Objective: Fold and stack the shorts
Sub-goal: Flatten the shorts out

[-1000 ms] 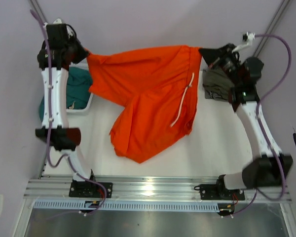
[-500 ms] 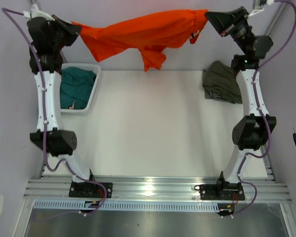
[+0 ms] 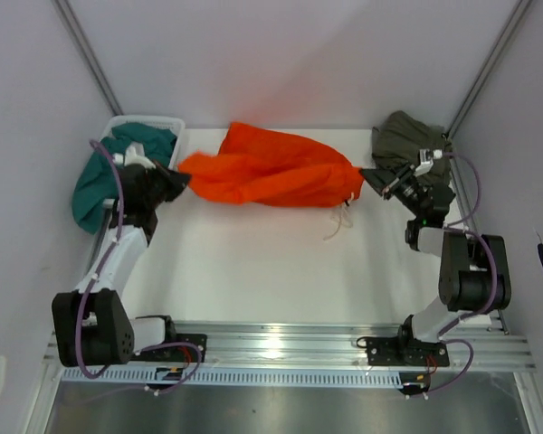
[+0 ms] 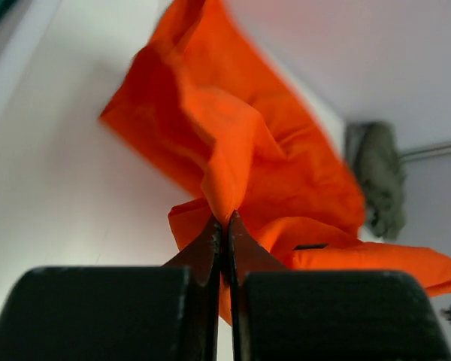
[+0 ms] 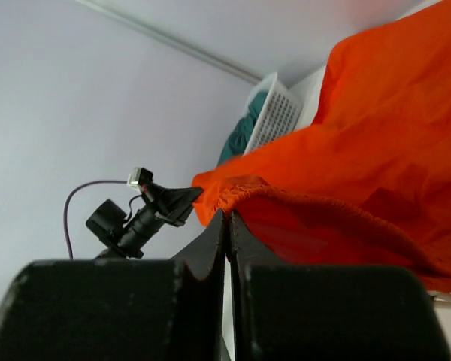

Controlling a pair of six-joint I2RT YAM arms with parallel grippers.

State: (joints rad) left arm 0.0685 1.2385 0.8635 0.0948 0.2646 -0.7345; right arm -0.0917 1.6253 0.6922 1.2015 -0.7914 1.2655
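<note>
Change: the orange shorts (image 3: 271, 172), a moment ago stretched high in the air, now held lower above the table (image 3: 271, 280), beginning just beside the white basket (image 3: 172, 124).
Left gripper (image 3: 179, 181): pressed together, pinching a fold at the end of the shorts nearest the basket.
Right gripper (image 3: 369, 178): pinching the gathered waistband at the end farthest from the basket.
Meaning: probably being laid down for folding; no fold made yet.
Other garments: teal garment (image 3: 118, 163) spilling from the basket; olive-green garment (image 3: 407, 140) well apart from it.
Hard to make out: leg layout, hem tag; left wrist view is blurred; white drawstring (image 3: 339, 221) only partly shows.
</note>
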